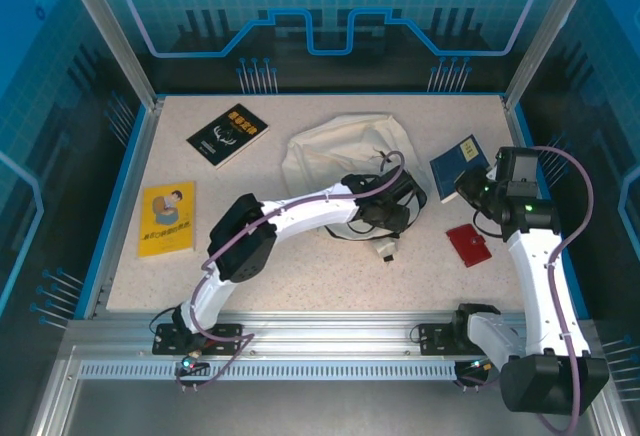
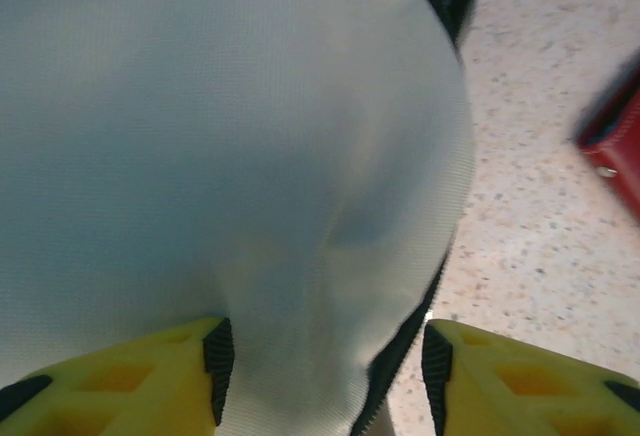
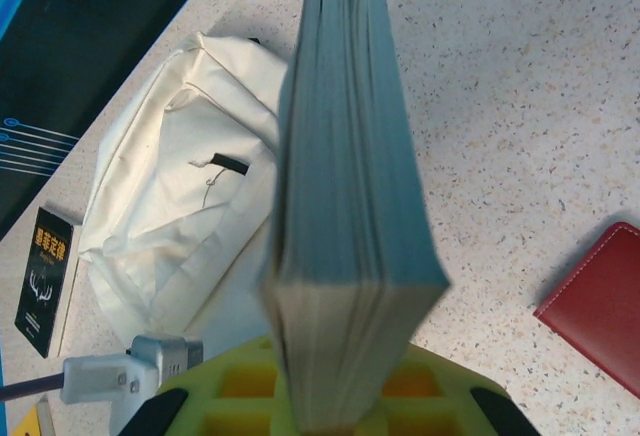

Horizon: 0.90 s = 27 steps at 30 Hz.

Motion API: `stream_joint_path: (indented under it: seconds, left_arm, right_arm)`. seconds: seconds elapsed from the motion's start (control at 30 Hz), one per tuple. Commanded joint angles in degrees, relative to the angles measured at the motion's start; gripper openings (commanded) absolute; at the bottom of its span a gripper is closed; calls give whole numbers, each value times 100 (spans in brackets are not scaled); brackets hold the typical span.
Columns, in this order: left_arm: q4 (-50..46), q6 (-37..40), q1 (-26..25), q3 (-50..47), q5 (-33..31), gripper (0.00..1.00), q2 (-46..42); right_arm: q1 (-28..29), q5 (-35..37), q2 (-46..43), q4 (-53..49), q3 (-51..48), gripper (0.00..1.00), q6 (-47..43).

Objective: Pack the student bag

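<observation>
Student bag (image 1: 335,156) lies all soft and crumpled on the speckled table (image 1: 320,281). It sits right under the left gripper (image 1: 385,211). Up close, the white cloth of the bag (image 2: 230,156) bulges up between the two yellow fingers (image 2: 130,381) of the left gripper (image 2: 325,361). Those fingers stand about half apart. The cloth touches the pad on one side. A dark edge of the bag runs close by the other pad, with a thin bit of table showing there, so the bag does not look pinched.

The right gripper (image 1: 472,184) has its fingers squeezed tight on a blue book (image 1: 458,164). The blue book (image 3: 345,156) stands on its edge and sticks straight out past the tips of the right gripper (image 3: 330,411). Beyond the fingers and off to one side of the book lies the bag (image 3: 180,206). On the book's other side lies a red wallet (image 3: 600,306), flat on the table and not touching the fingers.

Far from both grippers, past the bag, lie a black book (image 1: 227,135) and a yellow book (image 1: 167,218).
</observation>
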Motion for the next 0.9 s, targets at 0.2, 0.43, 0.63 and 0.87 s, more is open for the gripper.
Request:
stream_joint_path:
  seconds: [0.2,0.43,0.63,0.87]
  left_arm:
    - [-879,-172,3,577,-499,41,390]
    - [-854,-156,-6,564,-401,21,356]
    - [-674,89,9,458,-436,3,-15]
    - [-297,372,244,43,-635,0,-872]
  right_arm:
    - [-96,-214,-148,96,-30,1,-3]
    - [-96,-210,-220,63,-81,1,28]
    - [-96,-127,-281,-31,-37,1,-2]
    - [-96,95,-430,-246,82,1,-76]
